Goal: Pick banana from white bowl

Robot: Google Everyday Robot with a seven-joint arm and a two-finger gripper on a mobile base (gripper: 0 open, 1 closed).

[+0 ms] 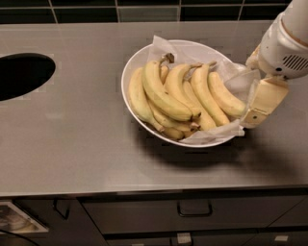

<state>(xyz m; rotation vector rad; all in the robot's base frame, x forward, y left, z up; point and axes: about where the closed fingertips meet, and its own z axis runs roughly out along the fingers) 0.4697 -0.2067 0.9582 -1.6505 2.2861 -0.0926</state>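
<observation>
The white bowl [126, 72], lined with crinkled white paper [166, 46], sits on the grey counter right of centre. It holds several yellow bananas. The banana [224, 97] lies rightmost in the bowl, apart from the bunches [161, 93], with its lower end near the bowl's right rim. My gripper [260, 103], beige below a white wrist, hangs at the bowl's right rim, right against that banana's lower end and the paper's edge. It holds nothing that I can see.
A dark oval opening [21, 74] is cut into the counter at the far left. Dark tiles [144, 9] run along the back. Below the counter's front edge are drawers with dark handles [194, 211].
</observation>
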